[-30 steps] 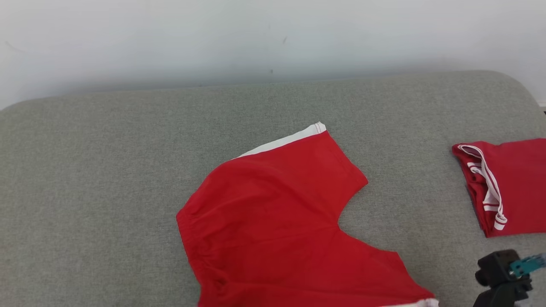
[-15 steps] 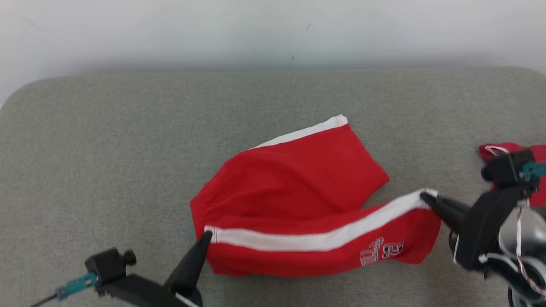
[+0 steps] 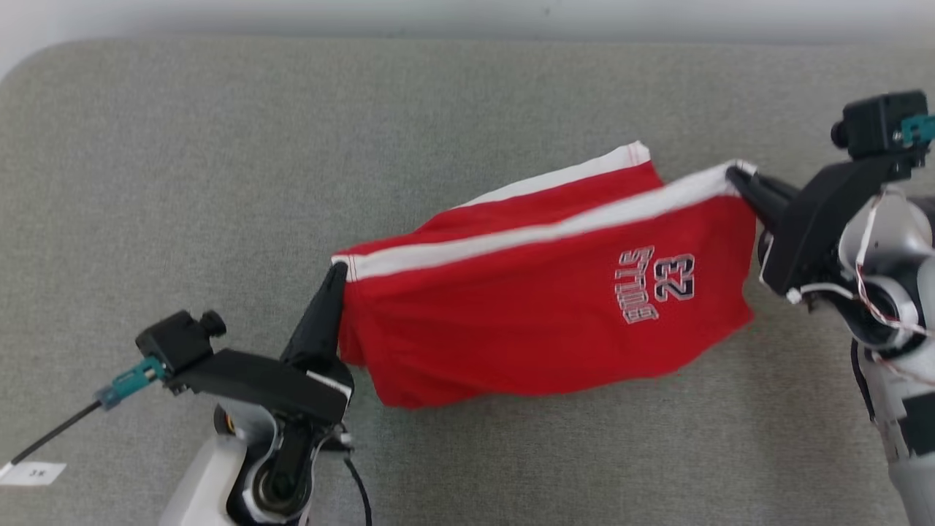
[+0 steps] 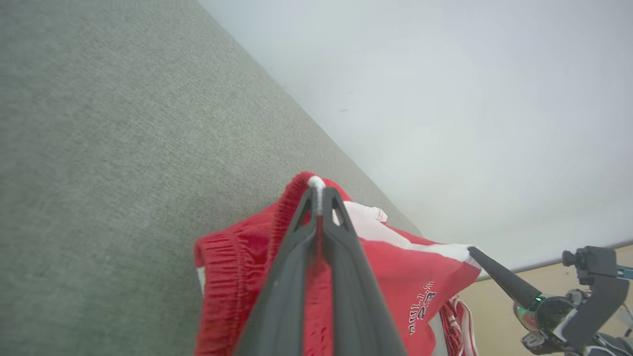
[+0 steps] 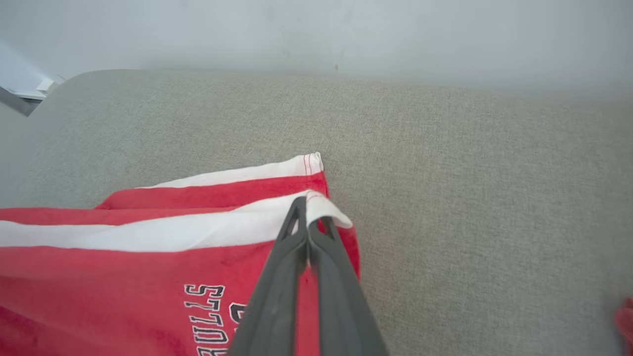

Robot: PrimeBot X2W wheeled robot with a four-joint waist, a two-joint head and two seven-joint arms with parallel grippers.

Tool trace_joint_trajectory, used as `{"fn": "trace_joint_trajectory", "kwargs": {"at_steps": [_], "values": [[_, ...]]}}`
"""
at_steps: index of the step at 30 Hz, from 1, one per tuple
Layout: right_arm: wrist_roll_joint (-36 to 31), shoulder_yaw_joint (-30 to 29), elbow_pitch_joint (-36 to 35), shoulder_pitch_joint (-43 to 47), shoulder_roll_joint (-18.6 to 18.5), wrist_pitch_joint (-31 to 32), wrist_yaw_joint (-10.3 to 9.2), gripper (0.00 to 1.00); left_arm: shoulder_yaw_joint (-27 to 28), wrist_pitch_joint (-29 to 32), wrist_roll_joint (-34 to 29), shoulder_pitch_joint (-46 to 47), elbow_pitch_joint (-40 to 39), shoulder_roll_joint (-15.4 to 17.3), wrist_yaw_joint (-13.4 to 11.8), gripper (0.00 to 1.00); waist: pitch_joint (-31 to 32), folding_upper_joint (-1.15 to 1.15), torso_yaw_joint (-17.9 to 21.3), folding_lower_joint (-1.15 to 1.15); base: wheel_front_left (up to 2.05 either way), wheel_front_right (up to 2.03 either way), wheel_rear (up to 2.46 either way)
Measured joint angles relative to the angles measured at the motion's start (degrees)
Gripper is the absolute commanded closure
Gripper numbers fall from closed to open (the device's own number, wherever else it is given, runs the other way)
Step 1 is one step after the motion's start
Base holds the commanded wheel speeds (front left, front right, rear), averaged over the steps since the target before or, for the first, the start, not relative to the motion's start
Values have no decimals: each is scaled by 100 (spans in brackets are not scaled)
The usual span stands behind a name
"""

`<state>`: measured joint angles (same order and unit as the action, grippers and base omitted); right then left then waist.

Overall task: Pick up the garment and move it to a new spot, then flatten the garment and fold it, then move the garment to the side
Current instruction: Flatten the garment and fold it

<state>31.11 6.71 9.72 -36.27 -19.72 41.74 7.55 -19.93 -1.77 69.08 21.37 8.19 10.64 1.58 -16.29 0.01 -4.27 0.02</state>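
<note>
- A small white label (image 3: 33,473) lies on the grey pad (image 3: 182,146) near its front left corner, beside a dark cable (image 3: 51,435) that runs to the left arm.
- The left gripper (image 3: 337,276) is left of the pad's middle, with its fingers pointing up and away. Its jaws are pressed together on the waistband corner of the red shorts (image 3: 526,329). In the left wrist view, gathered red cloth and a bit of white stick out past the fingertips.
- The shorts hang stretched between the two grippers, over the pad from its middle toward the right edge.
- A white stripe (image 3: 511,237) forms the taut top line and rises toward the right.
- Behind it, the other leg lies toward the far edge with its white hem up.
- It is unclear whether the lower edge touches the pad.
- A white print (image 3: 657,281) reading "23", with a word beside it, sits on the right part of the front layer, turned sideways in the head view.
- The right gripper (image 3: 733,174) is near the pad's right edge. Its jaws are pinched shut on the white hem corner of the leg, and the fingers point left.
- A scrap of other red cloth (image 5: 625,316) shows at the right edge of the right wrist view.
</note>
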Motion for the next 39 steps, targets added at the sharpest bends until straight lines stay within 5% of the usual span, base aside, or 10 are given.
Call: {"fn": "trace_joint_trajectory", "kwargs": {"at_steps": [17, 18, 19, 20, 21, 30, 39], "values": [[-151, 657, 1724, -1539, 38, -1154, 0, 100, -10, -530, -294, 1103, 1077, -454, 89, 99, -841, 0, -386, 0, 0, 0, 0], [-122, 680, 1779, -1574, 55, -1209, 0, 97, -14, -547, -294, 1126, 1114, -463, 94, 78, -857, 0, -408, -1, 0, 0, 0], [-90, 703, 1856, -1611, 67, -1262, 0, 97, -14, -557, -294, 1152, 1140, -477, 97, 78, -868, 0, -427, -1, 0, 0, 0], [-80, 731, 1927, -1648, 70, -1308, 0, 38, -11, -593, -293, 1167, 1160, -487, 107, 57, -875, 0, -444, 0, 0, 0, 0], [-47, 747, 1993, -1677, 73, -1351, 0, 0, -9, -608, -291, 1171, 1188, -494, 141, 0, -876, 1, -454, 0, 0, 0, 0], [326, 983, 2342, -1650, 8, -1404, 0, 0, 12, -878, -353, 1102, 1427, -467, 197, 0, -590, 0, -446, -1, 0, 0, 0], [755, 715, 2273, -962, -325, -694, 0, 0, 375, -1319, -1664, 156, 906, -75, 140, 0, 2, -1, -396, -3, 0, 0, 0]]}}
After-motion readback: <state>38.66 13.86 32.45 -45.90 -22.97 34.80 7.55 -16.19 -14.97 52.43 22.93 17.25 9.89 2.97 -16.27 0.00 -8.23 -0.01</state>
